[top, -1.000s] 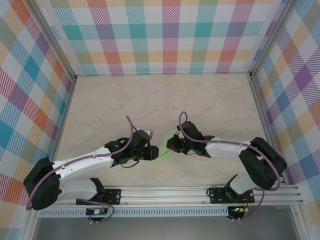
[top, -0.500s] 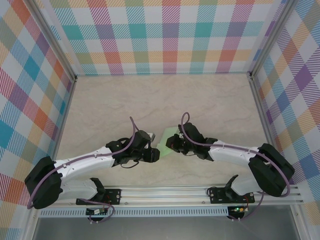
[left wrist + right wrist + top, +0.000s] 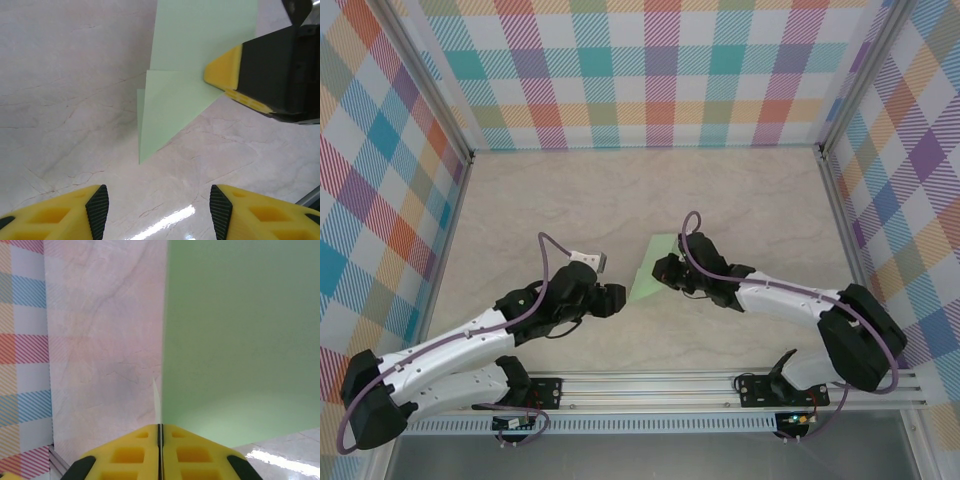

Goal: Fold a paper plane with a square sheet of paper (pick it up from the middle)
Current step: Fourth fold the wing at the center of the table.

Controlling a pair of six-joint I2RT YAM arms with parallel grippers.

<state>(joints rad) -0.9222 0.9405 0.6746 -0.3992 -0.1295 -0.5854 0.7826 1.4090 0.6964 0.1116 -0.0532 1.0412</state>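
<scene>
The pale-green sheet of paper is folded into a pointed shape with a layered triangular flap, and its point faces my left gripper. My right gripper is shut on the paper's edge. In the right wrist view the sheet rises on edge from the closed fingertips. My left gripper stands open just left of the paper, apart from it. In the left wrist view nothing but bare table lies between its fingers. The right gripper's yellow finger pinches the paper there.
The marble-look tabletop is ringed by checked walls at the back and sides. A metal rail with the arm bases runs along the near edge.
My left gripper has opened, let go of the paper and drawn back to the left. The right gripper has carried the paper slightly farther from the rail.
</scene>
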